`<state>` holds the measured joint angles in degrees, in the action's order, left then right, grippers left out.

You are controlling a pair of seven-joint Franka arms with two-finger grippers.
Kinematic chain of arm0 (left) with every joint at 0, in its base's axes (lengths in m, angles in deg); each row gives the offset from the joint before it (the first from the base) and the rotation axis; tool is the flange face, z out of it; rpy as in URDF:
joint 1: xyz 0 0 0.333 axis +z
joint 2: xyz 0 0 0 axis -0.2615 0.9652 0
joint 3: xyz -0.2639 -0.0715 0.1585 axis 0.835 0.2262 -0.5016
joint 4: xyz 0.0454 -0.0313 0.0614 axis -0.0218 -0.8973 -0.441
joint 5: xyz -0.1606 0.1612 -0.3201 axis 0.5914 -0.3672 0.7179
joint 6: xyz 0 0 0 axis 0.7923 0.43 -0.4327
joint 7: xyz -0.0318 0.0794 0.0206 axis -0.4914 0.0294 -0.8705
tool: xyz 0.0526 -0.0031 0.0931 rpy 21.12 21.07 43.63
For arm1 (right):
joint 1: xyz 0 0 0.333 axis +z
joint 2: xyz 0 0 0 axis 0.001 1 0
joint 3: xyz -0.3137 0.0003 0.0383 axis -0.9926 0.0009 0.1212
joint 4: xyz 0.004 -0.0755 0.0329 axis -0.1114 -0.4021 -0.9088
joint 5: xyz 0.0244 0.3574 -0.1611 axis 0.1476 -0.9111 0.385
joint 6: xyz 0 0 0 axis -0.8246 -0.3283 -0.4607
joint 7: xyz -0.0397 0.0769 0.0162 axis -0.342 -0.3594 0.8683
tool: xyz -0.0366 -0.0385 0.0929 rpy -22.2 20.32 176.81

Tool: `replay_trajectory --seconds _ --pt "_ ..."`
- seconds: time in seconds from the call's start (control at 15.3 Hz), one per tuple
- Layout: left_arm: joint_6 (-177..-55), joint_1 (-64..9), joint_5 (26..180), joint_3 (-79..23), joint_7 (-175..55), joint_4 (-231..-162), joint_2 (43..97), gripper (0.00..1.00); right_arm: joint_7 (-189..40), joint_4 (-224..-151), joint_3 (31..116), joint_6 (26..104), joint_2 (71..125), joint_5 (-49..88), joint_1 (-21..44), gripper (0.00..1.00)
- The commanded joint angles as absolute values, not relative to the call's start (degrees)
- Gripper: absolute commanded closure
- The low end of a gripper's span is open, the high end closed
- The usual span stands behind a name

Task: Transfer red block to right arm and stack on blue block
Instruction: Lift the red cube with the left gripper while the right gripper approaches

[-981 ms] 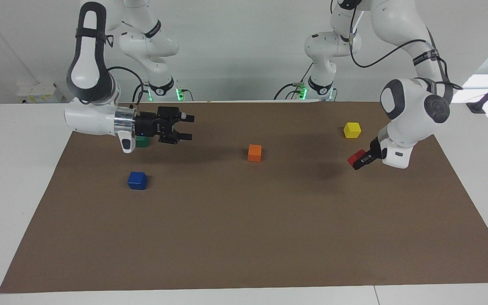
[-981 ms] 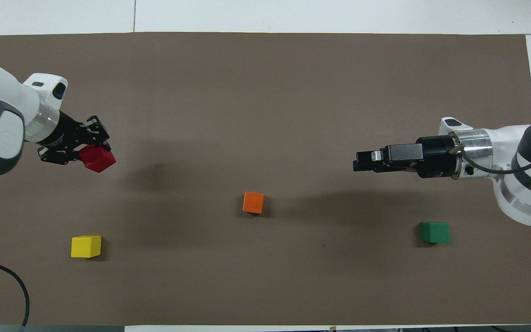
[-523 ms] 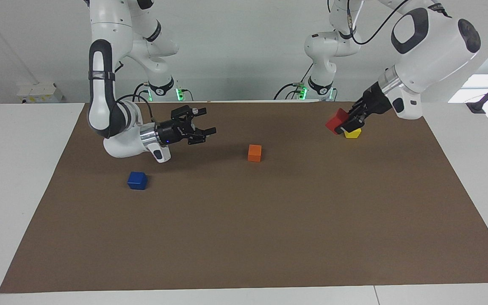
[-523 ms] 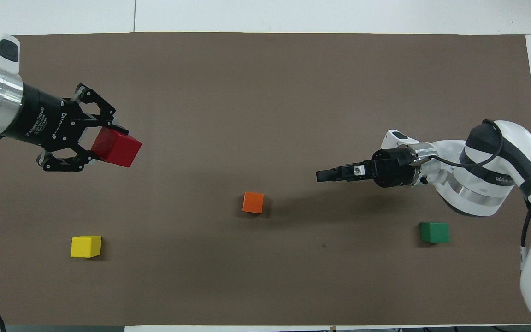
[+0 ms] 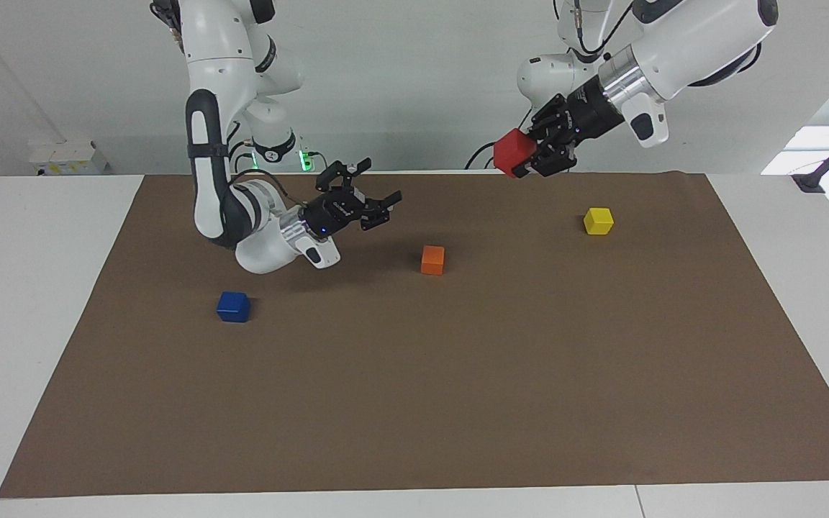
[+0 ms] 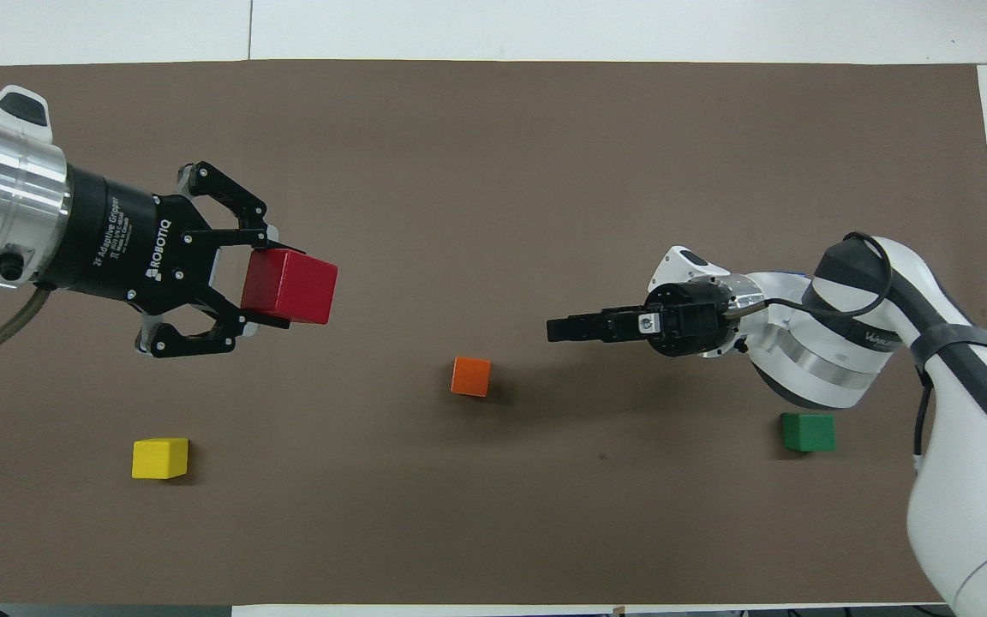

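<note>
Left end effector (image 5: pixel 527 160) high over the brown mat (image 5: pixel 414 403), squeezed tight on the red block (image 5: pixel 514 152). Right end effector (image 5: pixel 378 193) high over the mat, wide open, nothing in it, tips aimed toward the left arm's end of the desk (image 5: pixel 33 288). Blue block (image 5: pixel 233 306) flat on the mat under the right arm (image 5: pixel 231 208), farther from the robots than the orange block (image 5: pixel 432 260) and yellow block (image 5: pixel 598 221).

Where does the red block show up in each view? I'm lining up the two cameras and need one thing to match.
Facing view: the red block is up in the air near the top, held in the left hand.
Overhead view: it appears big, at the tips of that hand.
Shared landmark: the orange block, on the mat near the middle of both views.
</note>
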<state>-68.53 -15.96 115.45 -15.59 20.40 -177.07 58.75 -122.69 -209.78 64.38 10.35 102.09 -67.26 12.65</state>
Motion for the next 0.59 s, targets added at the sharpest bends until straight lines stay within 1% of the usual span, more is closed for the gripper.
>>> replay_trajectory --seconds 0.0,0.13,0.33,0.39,0.52 --pt "-79.1 -21.4 117.4 -15.8 29.6 -184.5 54.4 1.0 -126.7 -210.0 64.4 6.4 105.4 -74.8 15.8 0.0" --pt "-86.9 -24.2 117.5 -15.7 34.4 -189.9 52.4 1.0 -127.2 -210.0 64.4 4.9 106.0 -78.8 18.4 0.0" --pt "-88.5 -26.8 118.2 -15.8 34.6 -191.8 51.5 1.0 -129.7 -208.5 64.4 0.8 109.6 -83.5 22.0 0.0" --pt "-89.6 -27.7 118.2 -15.8 34.6 -192.4 51.0 1.0 -130.5 -208.1 64.4 0.4 110.2 -83.5 22.7 0.0" --pt "-93.8 -29.9 118.2 -15.8 34.6 -195.7 49.5 1.0 -130.6 -208.0 64.4 0.8 110.3 -83.4 22.9 0.0"
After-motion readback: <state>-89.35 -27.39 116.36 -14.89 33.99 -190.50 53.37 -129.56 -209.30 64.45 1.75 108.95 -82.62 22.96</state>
